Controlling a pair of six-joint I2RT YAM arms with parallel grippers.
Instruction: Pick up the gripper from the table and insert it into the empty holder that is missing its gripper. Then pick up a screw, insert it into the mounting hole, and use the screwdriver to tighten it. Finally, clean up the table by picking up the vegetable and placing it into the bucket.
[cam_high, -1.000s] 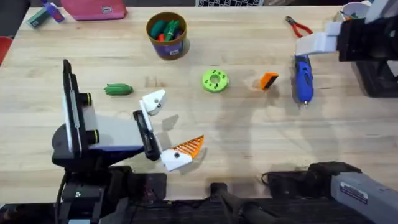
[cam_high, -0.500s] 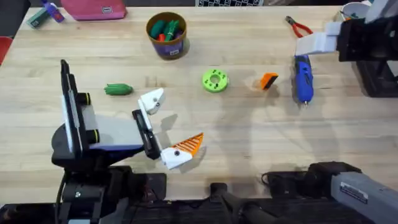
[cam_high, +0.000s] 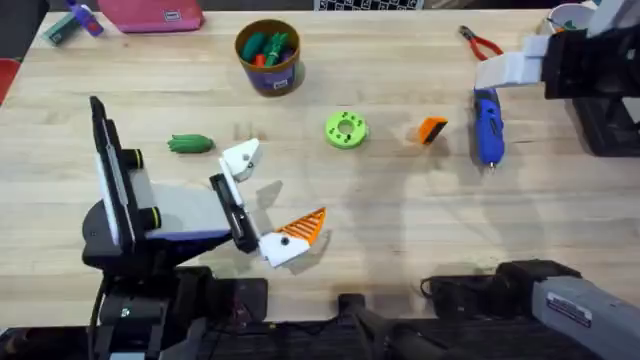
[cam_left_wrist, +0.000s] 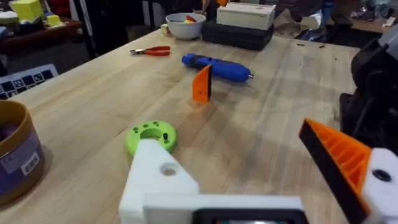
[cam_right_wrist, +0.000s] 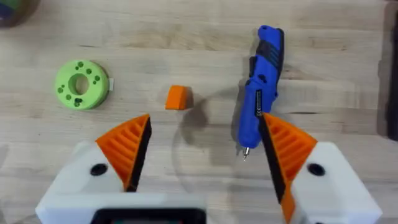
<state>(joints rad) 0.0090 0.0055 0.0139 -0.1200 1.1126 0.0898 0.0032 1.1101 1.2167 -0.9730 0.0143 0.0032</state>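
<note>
From overhead I see my left hand (cam_high: 262, 203) low over the near-left part of the worktop (cam_high: 400, 230), fingers spread wide and grasping nothing. One finger ends in the bare white holder (cam_high: 241, 159); the other carries an orange wedge on its white block (cam_high: 295, 236). In the left wrist view the holder (cam_left_wrist: 158, 180) is plain white with a hole in its face, and the orange ribbed wedge (cam_left_wrist: 339, 158) sits opposite it.

The loose gripper (cam_high: 432, 130) lies on the worktop right of centre, between the lime disc (cam_high: 346, 130) and the screwdriver (cam_high: 487, 125), touching neither. In the left wrist view the gripper (cam_left_wrist: 201, 83) stands upright just in front of the screwdriver (cam_left_wrist: 216, 66), with the disc (cam_left_wrist: 151, 136) nearer the camera and the red pliers (cam_left_wrist: 151, 51) and a white bowl (cam_left_wrist: 185, 25) farther off.

My right hand (cam_right_wrist: 202, 155) is released too, both orange pads apart, hanging above the worktop. Through its camera I see the gripper (cam_right_wrist: 176, 97) lying between the disc (cam_right_wrist: 81, 84) and the screwdriver (cam_right_wrist: 261, 87), whose tip points towards the camera. Overhead, the right arm's white finger block (cam_high: 510, 68) shows at the far right, above the screwdriver's far end.

The vegetable (cam_high: 190, 144) lies on the left side, just beyond the left hand, apart from the holder. The bucket (cam_high: 268, 56) stands at the far centre-left, with green and red items inside.
</note>
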